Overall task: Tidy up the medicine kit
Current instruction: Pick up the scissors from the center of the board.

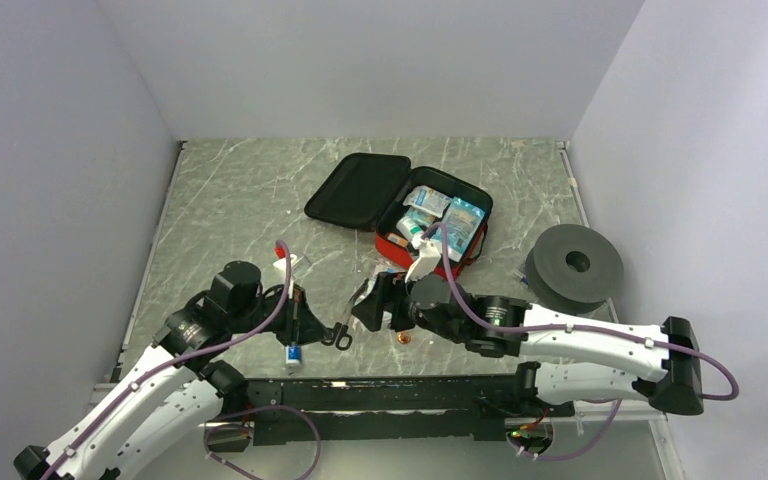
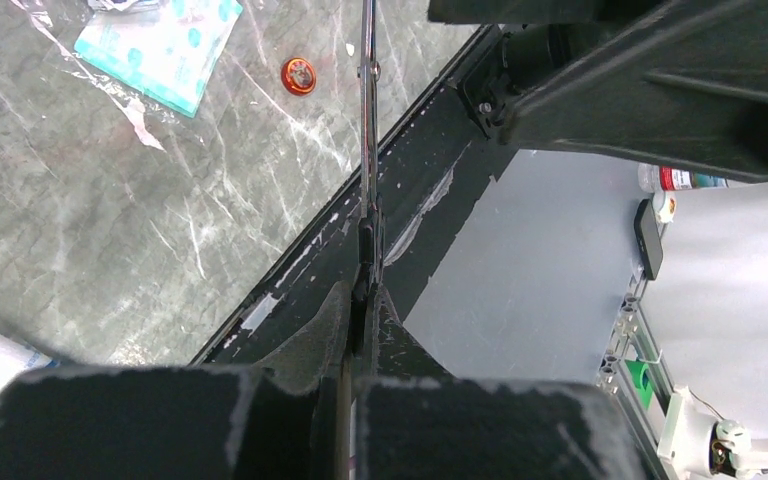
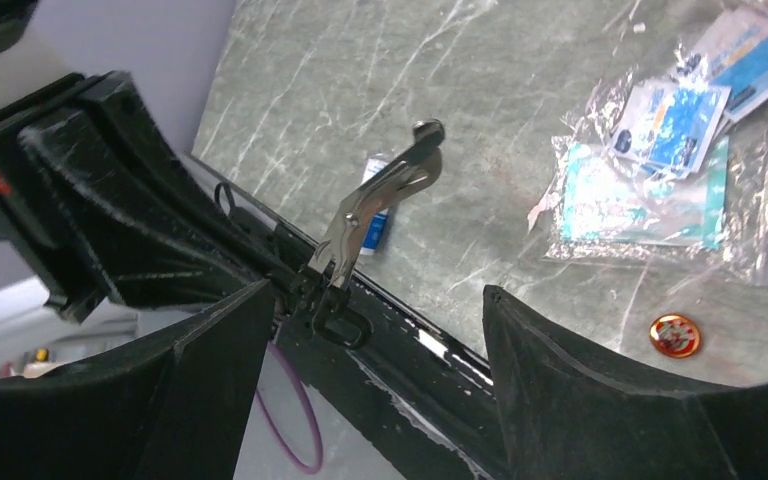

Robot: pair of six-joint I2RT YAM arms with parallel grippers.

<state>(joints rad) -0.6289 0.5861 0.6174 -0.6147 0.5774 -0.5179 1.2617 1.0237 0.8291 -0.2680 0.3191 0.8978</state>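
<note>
Scissors [image 3: 380, 195] clamped in left gripper [image 2: 360, 300] | right gripper [image 3: 375, 292] agape | medicine kit [image 1: 355, 190] seen only overhead

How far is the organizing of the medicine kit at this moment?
Done: the medicine kit lies open with several packets inside. In hand: the left gripper holds the scissors; the right gripper is open beside them. Left: loose packets and a small red disc on the table.

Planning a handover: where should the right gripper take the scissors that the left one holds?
Probably the bare metal blades, about midway. The left gripper pinches the scissors down by the black handle loops, leaving the closed blades sticking out free. Bring the open right gripper in from the tip end, jaws closing on the flat faces.
</note>
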